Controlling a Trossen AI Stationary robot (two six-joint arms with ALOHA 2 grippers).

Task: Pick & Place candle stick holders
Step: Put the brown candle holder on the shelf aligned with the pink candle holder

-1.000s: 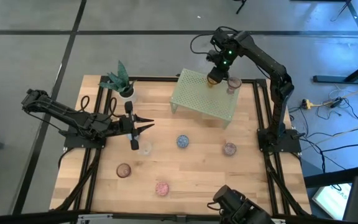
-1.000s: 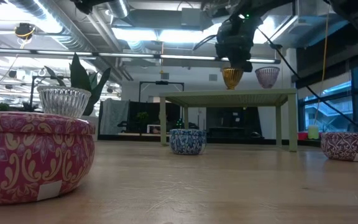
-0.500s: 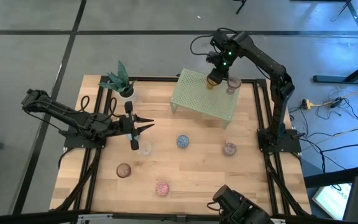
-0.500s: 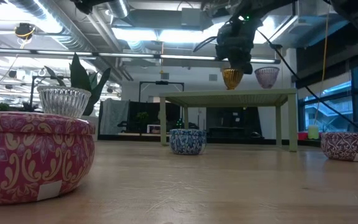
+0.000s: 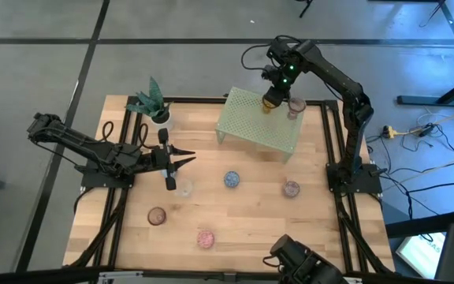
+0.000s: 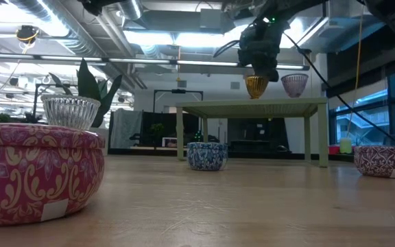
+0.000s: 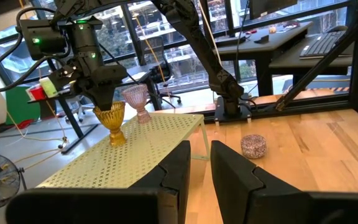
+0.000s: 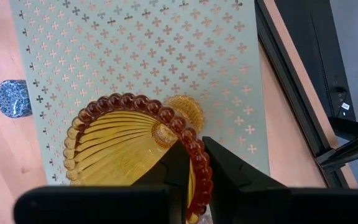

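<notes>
Almost nothing has moved over the last second: the right hand (image 5: 272, 101) has stayed above the green rack (image 5: 258, 122), and the amber cup (image 6: 256, 86) in its grip sits where it did in the low view, its foot on or just over the rack top; which of the two cannot be told. The right hand is clenched on the beaded rim of that amber cup, one finger inside the bowl and one outside. Just beside this hand, on the same rack top, stands a pink cup (image 5: 295, 106). Below the rack, on the bench (image 5: 251, 213), lie a blue cup (image 5: 232, 180) and a purple cup (image 5: 291, 188), both well apart from the right hand. The left hand (image 5: 184, 160) waits well above the bench, its fingers nearly together and grasping nothing, with a clear cup (image 5: 184, 188) below it. A brownish cup (image 5: 157, 215) and a red patterned cup (image 5: 205, 237) lie farther from it.
</notes>
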